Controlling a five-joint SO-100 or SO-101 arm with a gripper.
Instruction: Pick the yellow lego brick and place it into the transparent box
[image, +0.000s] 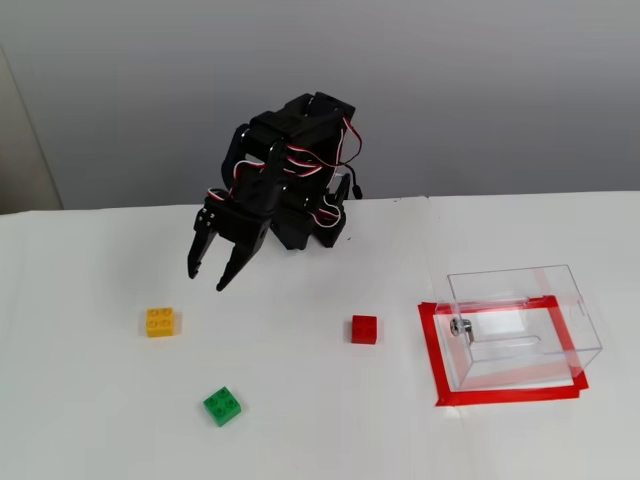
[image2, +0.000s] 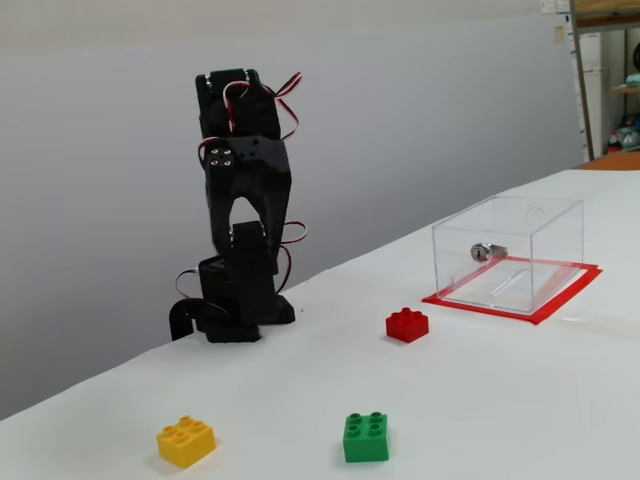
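Yellow lego brick (image: 160, 321) on table, untouched; black tool (image: 205, 280) above it, fingers apart, empty.

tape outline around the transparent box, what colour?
Red tape frames the transparent box; clearest in the higher fixed view.

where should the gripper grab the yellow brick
Grip the yellow brick from above, across two opposite flat side walls. It lies flat, studs up, alone on the white table, well clear of the green brick. The gripper is open.
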